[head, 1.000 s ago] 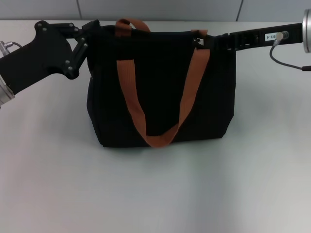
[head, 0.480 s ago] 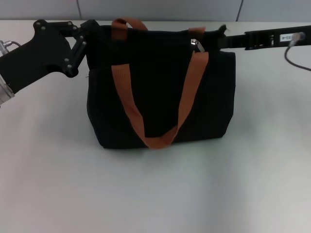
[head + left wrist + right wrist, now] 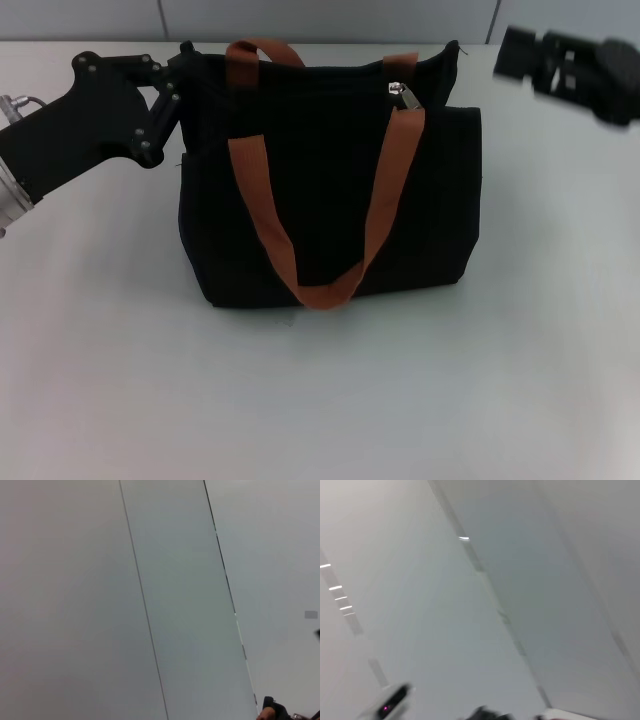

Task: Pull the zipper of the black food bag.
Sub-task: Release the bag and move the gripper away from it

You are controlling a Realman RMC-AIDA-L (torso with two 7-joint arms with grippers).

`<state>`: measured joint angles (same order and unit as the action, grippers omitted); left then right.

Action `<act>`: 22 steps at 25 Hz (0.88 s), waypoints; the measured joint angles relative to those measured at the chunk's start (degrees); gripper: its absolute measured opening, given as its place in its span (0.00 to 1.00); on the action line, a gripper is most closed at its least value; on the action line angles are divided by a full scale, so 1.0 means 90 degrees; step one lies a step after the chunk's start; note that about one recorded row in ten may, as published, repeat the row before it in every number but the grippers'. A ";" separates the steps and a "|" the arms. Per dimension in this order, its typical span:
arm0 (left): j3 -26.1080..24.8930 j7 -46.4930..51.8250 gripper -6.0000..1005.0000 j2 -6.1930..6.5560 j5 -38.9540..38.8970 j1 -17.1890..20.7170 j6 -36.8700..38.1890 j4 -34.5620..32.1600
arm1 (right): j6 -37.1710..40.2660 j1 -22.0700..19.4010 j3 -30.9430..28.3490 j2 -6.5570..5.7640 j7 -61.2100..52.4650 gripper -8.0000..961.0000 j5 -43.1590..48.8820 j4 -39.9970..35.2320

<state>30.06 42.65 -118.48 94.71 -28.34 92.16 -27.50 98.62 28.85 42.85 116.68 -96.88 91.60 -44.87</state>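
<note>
A: Where is the bag (image 3: 330, 200)?
B: Upright on the table (image 3: 320, 400); zipper (image 3: 404, 94) at its top right corner (silver tab).
A: The grippers?
B: Left gripper (image 3: 183, 72) pinches the bag's top left corner. Right gripper (image 3: 520, 55) is apart from the bag; finger state cannot be told.

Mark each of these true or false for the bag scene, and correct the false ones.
1. The right gripper is gripping the zipper. False: it is off to the bag's right, clear of the pull tab.
2. The left gripper is at the top left corner of the black food bag. True.
3. The bag is lying flat on its side. False: it stands upright on the table.
4. A brown strap hangs down the bag's front in a loop. True.
5. The silver pull tab sits near the bag's left end. False: it is near the right-hand strap's top.
</note>
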 joint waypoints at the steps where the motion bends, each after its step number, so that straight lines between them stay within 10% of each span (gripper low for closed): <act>1: 0.0000 0.0093 0.06 -0.0001 -0.0014 0.0004 -0.0032 0.0000 | 0.0407 -0.0114 0.0007 0.0024 0.0818 0.41 -0.0063 0.0331; 6: 0.0001 0.0509 0.06 0.0000 -0.0094 0.0038 -0.0112 0.0000 | 0.1125 -0.0341 0.0115 0.0050 0.2551 0.65 0.0070 0.1136; 17: 0.0028 0.1156 0.19 0.0040 -0.0075 0.0178 -0.0139 -0.0073 | 0.0847 -0.0238 0.0143 0.0194 0.3221 0.84 0.1707 0.1772; 22: 0.0136 0.3003 0.27 0.0414 0.0540 0.0301 0.0007 -0.0929 | 0.0456 -0.0149 0.0140 0.0259 0.3446 0.85 0.1927 0.1881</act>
<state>31.28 69.68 -114.76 99.57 -25.63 92.22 -35.86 102.72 27.51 44.12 119.01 -65.87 108.94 -27.94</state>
